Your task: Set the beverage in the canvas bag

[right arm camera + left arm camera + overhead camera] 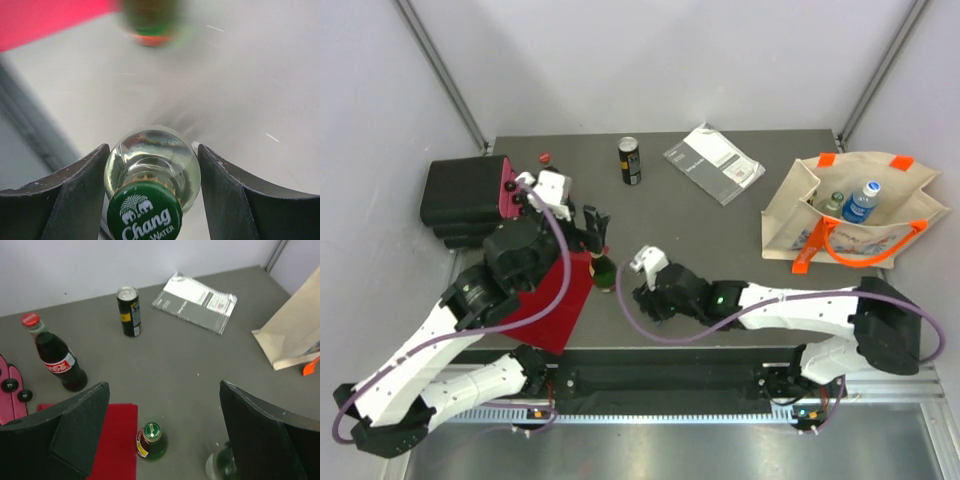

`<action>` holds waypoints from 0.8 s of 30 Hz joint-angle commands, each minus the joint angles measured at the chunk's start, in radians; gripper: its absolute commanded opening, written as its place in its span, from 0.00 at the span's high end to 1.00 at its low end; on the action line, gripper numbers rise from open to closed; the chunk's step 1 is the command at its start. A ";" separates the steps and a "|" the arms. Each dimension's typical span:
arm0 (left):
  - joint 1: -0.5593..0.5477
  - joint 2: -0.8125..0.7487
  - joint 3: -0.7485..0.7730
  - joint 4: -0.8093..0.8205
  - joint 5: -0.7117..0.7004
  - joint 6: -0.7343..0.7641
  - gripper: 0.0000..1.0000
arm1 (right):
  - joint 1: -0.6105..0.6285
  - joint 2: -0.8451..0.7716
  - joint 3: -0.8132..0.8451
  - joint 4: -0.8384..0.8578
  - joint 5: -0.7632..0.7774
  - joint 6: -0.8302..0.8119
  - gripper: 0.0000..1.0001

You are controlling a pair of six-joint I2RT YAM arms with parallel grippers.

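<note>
My right gripper [151, 200] is shut on the body of a clear glass bottle [150, 170] with a green Chang cap; both fingers press its sides. In the top view this gripper [640, 298] is at the table's near middle, far left of the canvas bag [790, 215], which stands open at the far right. The glass bottle also shows in the left wrist view [220, 466]. My left gripper [162, 435] is open and empty above a green bottle [151, 441] that stands upright beside the red mat [112, 440]. In the top view the left gripper [592, 235] hangs over this green bottle [604, 270].
The bag holds a blue-labelled water bottle [861, 200] and another bottle [834, 202]. A black can [631, 160], a grey packet [713, 162] and a cola bottle [57, 360] stand at the back. A black box [465, 190] is at the far left.
</note>
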 commanded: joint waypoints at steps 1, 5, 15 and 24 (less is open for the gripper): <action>-0.002 0.048 -0.011 0.083 0.051 0.015 0.05 | -0.145 -0.102 -0.032 -0.103 0.109 0.076 1.00; -0.001 0.078 -0.039 0.097 0.107 0.013 0.04 | -0.263 -0.169 -0.015 -0.185 0.115 0.096 1.00; -0.001 0.189 0.012 0.016 0.350 0.042 0.05 | -0.500 -0.282 0.207 -0.360 0.056 0.027 1.00; -0.001 0.206 -0.004 0.047 0.273 0.104 0.04 | -0.663 -0.239 0.509 -0.481 0.023 -0.014 1.00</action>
